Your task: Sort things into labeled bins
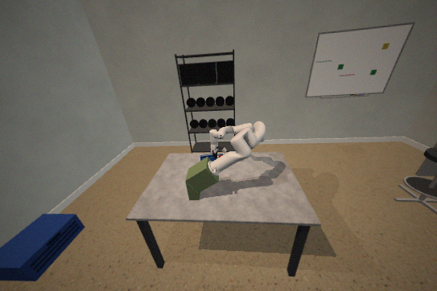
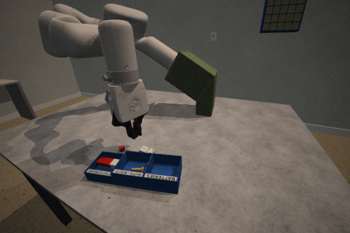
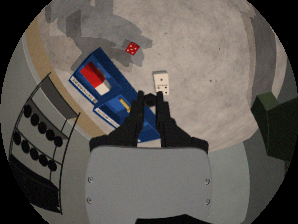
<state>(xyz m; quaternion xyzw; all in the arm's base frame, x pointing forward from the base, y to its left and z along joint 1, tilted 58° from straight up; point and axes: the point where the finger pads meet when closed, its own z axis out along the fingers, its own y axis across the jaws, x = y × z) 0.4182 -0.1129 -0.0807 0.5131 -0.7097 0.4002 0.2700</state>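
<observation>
Grey table carries blue bin, red die, white domino.

Light is dim and directional, from one side; no glare anywhere. The arm throws a blocky, stepped grey shadow across the table toward its left edge in the exterior view, and the table drops a darker patch on the floor in the top view. All pics are low-res and soft; bin labels barely read. Wrist view is fisheye w/ black corners, rim badly bent; what, if anything, is pinched between the fingers is prob. too dark to make out.
</observation>
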